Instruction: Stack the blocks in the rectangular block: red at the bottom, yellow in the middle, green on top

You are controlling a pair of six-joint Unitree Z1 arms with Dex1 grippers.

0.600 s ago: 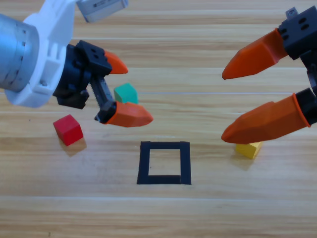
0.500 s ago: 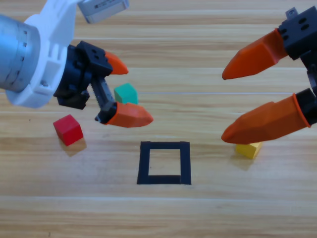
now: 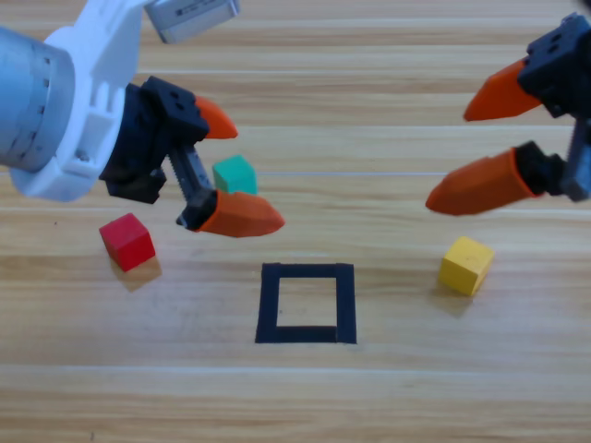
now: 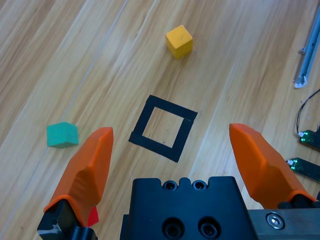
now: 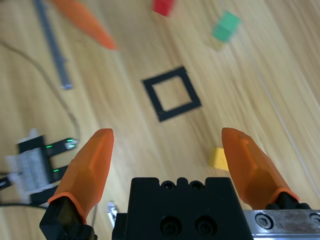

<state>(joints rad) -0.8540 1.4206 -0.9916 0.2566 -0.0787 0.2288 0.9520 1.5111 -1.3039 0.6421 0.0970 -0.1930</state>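
The red cube [image 3: 127, 242] lies left of the black tape rectangle [image 3: 270, 303], whose wood centre is bare. The green cube [image 3: 235, 173] sits behind and left of the rectangle, and the yellow cube [image 3: 464, 265] to its right. My left gripper [image 3: 259, 173] hovers open over the green cube. My right gripper [image 3: 448, 161] hangs open above and behind the yellow cube. The left wrist view shows the green cube [image 4: 62, 135], the yellow cube [image 4: 179, 41] and the rectangle [image 4: 153, 150]. The right wrist view shows the red cube [image 5: 163, 6], green cube [image 5: 226, 26], yellow cube [image 5: 218, 158] and rectangle [image 5: 152, 100].
A metal rail [image 4: 307, 55] and small circuit boards [image 4: 310, 139] with cables lie on the table, off to the side. The rail [image 5: 50, 45] and a lit board [image 5: 40, 155] also appear in the right wrist view.
My right gripper has drawn back up and to the right, uncovering the whole yellow cube. The left gripper and all three cubes have stayed put.
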